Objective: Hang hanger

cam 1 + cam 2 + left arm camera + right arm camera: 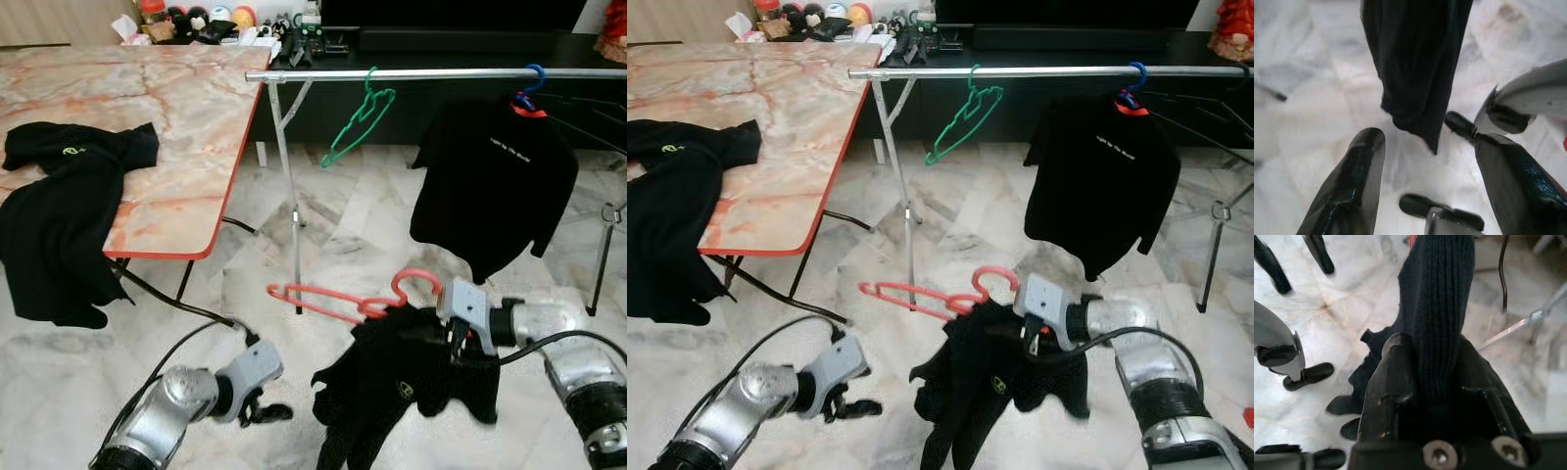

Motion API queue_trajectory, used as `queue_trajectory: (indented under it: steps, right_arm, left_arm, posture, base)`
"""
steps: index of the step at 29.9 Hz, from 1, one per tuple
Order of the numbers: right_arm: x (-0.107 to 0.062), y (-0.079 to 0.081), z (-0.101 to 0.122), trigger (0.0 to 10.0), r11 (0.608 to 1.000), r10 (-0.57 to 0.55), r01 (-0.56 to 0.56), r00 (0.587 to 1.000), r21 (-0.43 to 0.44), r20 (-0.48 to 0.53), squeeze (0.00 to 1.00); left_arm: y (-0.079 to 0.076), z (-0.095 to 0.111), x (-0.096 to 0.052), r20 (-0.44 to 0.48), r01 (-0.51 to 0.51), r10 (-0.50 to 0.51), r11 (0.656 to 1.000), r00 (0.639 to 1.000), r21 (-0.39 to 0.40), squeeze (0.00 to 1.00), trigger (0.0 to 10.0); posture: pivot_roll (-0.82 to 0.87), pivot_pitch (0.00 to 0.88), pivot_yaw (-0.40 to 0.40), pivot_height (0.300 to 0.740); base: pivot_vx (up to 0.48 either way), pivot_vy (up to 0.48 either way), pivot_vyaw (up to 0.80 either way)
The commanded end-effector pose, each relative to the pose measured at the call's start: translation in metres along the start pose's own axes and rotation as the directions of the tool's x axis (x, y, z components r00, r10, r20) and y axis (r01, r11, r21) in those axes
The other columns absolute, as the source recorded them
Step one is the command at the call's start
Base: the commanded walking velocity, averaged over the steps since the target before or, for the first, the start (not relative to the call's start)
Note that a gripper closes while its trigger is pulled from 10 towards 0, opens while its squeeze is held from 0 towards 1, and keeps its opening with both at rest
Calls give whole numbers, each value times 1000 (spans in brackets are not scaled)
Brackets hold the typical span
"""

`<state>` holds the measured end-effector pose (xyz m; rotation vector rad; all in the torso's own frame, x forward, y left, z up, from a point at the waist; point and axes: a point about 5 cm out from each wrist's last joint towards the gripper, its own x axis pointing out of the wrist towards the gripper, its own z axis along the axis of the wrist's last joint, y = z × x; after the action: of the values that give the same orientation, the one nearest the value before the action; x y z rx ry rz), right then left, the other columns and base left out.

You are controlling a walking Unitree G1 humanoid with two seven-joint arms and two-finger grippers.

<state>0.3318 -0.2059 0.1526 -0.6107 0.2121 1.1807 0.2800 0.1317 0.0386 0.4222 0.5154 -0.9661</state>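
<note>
Left gripper point(257, 409) near-left, low, spread and empty | right gripper point(454, 338) clamped on black garment point(397, 387) draped on red hanger point(338, 299) | rail point(431, 74) far | your load's limp; steady the stiff hook.

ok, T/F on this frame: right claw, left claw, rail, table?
1. The right claw is shut on the black garment with the red hanger. True.
2. The left claw grips the garment too. False: it is open, holding nothing.
3. The rail carries a green hanger and a black shirt. True.
4. The table holds only the green hanger. False: a black top lies on it.
</note>
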Motion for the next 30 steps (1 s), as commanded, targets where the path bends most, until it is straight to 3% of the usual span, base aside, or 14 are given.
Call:
queue_trajectory:
  steps: [1,5,14,30]
  right_arm:
    - [-1,-2,17,0,999,7,-4,998,-51,64,0]
    - [2,1,37,0,990,59,-46,994,-136,94,0]
    - [0,8,58,0,977,96,-73,989,-200,111,0]
    - [3,15,75,0,970,100,-68,986,-232,130,0]
  left_arm:
    - [-3,-4,3,21,-22,22,1000,1000,-16,0,10000]
    - [1,-3,8,38,-92,91,996,995,3,0,10000]
    - [16,3,14,91,-232,235,972,968,-37,0,10000]
    - [12,9,27,133,-220,229,972,964,-81,0,10000]
  posture:
    - [35,174,19,740]
    - [22,179,21,740]
    - [7,174,18,740]
    - [-16,151,21,740]
  base:
    - [0,0,0]
    - [0,0,0]
    - [0,0,0]
    - [0,0,0]
